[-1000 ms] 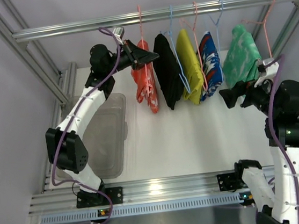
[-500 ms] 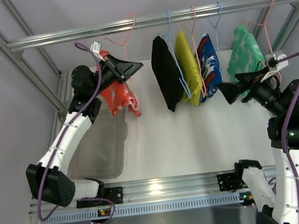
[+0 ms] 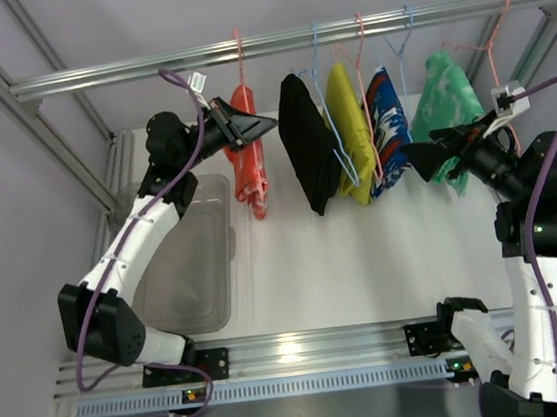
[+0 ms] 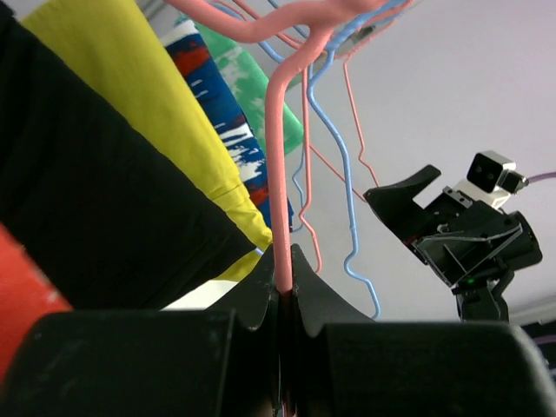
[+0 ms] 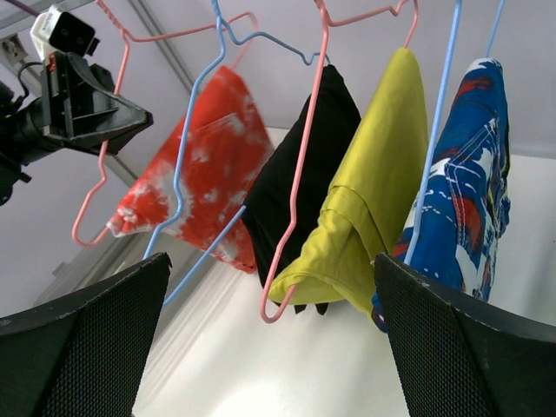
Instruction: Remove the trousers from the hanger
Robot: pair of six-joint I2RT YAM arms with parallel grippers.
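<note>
The red-orange trousers [image 3: 247, 167] with white blotches hang from the pale pink hanger [image 3: 239, 64], whose hook reaches the rail. My left gripper [image 3: 264, 123] is shut on the hanger's wire in front of the cloth. The left wrist view shows the pink wire [image 4: 281, 174] pinched between the jaws of my left gripper [image 4: 283, 276]. My right gripper [image 3: 421, 148] is open and empty, by the blue garment. From the right wrist view, my right gripper [image 5: 278, 347] faces the trousers [image 5: 204, 169] and the hanger [image 5: 97, 178] from well to the right.
On the rail [image 3: 142, 67], right of the trousers, hang a black garment [image 3: 305, 155], a yellow one [image 3: 350, 125], a blue patterned one [image 3: 388, 126] and a green-and-white one [image 3: 444, 99], on pink and light blue hangers. A clear plastic bin [image 3: 188, 254] lies at the left.
My left gripper swung the hanger and trousers out left over the bin, then back right under the rail, where they now hang straight. My right gripper rose and shifted slightly left.
</note>
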